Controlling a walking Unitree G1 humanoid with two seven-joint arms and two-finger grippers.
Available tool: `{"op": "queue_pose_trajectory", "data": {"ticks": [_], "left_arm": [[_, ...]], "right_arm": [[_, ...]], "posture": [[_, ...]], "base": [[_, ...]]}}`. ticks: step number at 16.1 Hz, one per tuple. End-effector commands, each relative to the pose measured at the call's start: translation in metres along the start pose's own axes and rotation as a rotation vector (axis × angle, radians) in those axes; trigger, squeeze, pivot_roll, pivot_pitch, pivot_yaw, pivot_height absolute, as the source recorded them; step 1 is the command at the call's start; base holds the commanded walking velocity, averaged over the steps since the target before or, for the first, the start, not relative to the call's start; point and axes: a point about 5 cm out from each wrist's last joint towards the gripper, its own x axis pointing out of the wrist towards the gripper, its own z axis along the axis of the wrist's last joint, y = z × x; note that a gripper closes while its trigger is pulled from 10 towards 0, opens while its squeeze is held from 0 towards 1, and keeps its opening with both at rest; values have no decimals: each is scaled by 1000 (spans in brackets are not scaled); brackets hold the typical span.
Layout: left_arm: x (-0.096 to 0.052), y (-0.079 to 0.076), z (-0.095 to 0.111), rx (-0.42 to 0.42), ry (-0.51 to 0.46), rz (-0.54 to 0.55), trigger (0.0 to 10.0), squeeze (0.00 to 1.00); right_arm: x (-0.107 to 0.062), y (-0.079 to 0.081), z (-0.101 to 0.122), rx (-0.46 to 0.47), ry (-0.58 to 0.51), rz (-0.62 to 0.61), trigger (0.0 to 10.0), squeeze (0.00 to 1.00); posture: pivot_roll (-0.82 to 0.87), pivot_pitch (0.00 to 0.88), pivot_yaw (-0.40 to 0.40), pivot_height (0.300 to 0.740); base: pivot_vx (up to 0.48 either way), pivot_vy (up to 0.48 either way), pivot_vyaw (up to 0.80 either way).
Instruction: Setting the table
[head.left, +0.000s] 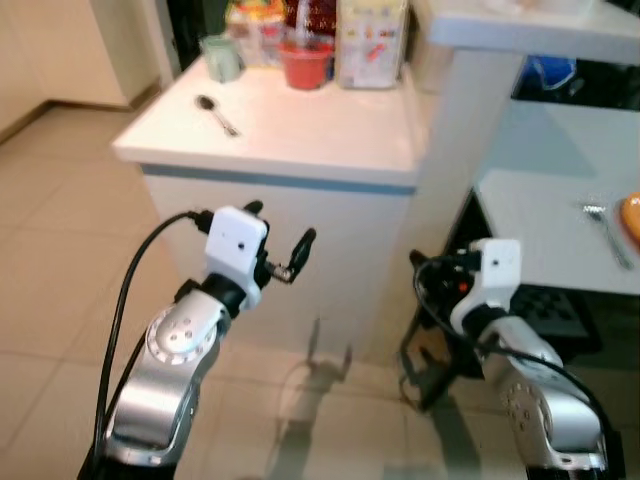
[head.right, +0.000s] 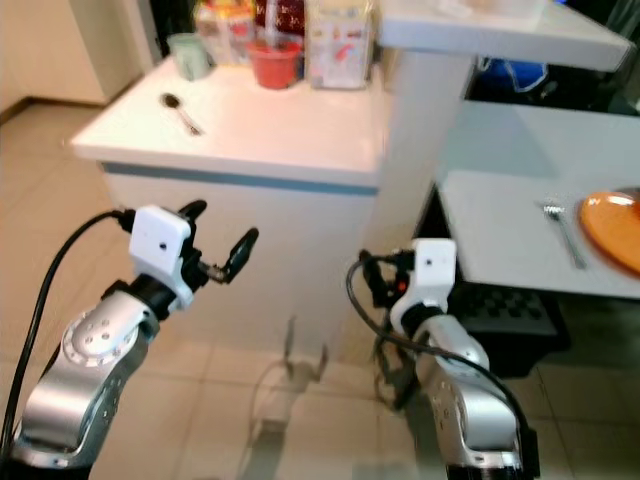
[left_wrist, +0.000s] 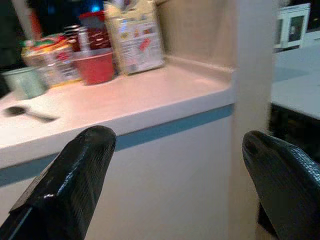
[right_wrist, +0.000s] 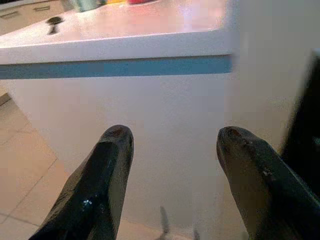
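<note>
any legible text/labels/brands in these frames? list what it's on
None can be read.
Carton on the white counter: red and yellow print, too blurred.
Packets behind the red cup: coloured labels, too blurred.
Spoon, fork, orange plate, left gripper and right gripper: no markings visible.

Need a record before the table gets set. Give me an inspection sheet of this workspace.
Surface: white counter with a blue band under its edge; grey table to the right.
Job's things: spoon on the counter; fork beside an orange plate on the table.
Clutter: red cup, green mug and a carton at the counter's back.
Grippers: left claw and right claw open, empty, below counter height.
Cables: black cable along the left arm; a loop at the right wrist.
Surroundings: beige tiled floor.
</note>
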Motion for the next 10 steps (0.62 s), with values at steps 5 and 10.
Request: {"op": "queue_pose_trajectory", "data": {"ticks": [5, 10], "left_arm": [[-3, 12, 0, 22, 10, 37, 10000, 0], [-5, 12, -3, 26, 19, 37, 10000, 0]], "right_arm": [[9, 7, 7, -73, -19, 4, 10000, 0], [11, 5, 4, -98, -28, -33, 10000, 0]], "posture": [[65, 0, -42, 740], [65, 0, -36, 740]], "base": [[0, 435, 0], [0, 436, 0]]}}
